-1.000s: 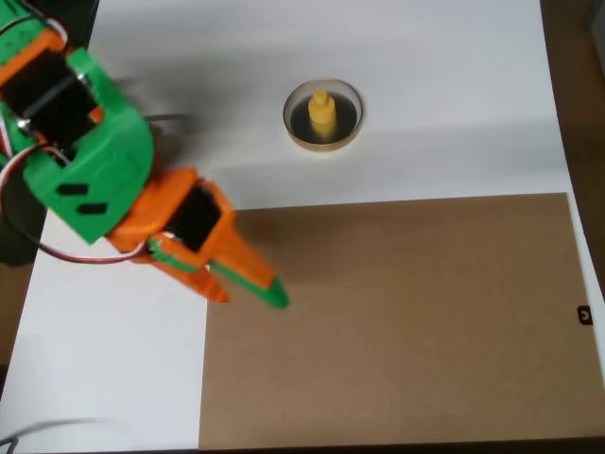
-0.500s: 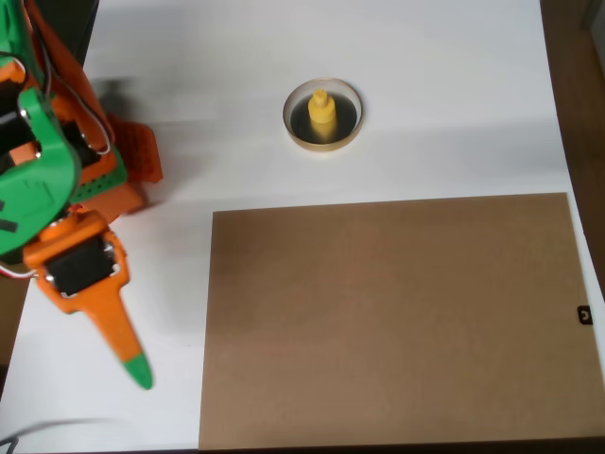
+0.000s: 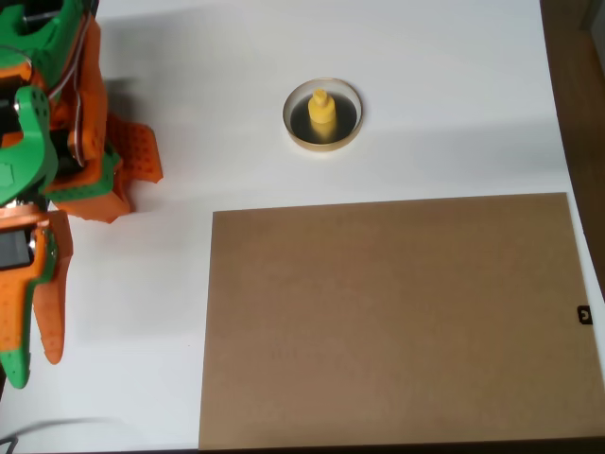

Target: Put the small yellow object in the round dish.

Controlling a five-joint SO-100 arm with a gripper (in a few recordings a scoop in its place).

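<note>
The small yellow object (image 3: 322, 113) stands upright inside the round dish (image 3: 322, 141), a shallow cream-rimmed dish with a dark inside, on the white surface at the upper middle of the overhead view. My orange and green gripper (image 3: 33, 362) is far from it at the lower left edge, pointing down the picture. Its two fingers lie side by side with nothing between them. One finger has a green tip (image 3: 16, 372), and the other is plain orange (image 3: 51, 331).
A large brown board (image 3: 397, 317) covers the lower right of the white table (image 3: 425, 57). The arm's orange and green body (image 3: 57, 142) fills the upper left corner. A dark strip runs along the right edge.
The arm has swung away to the left and down, from beside the board's corner to the left edge. The yellow object and dish have stayed put.
</note>
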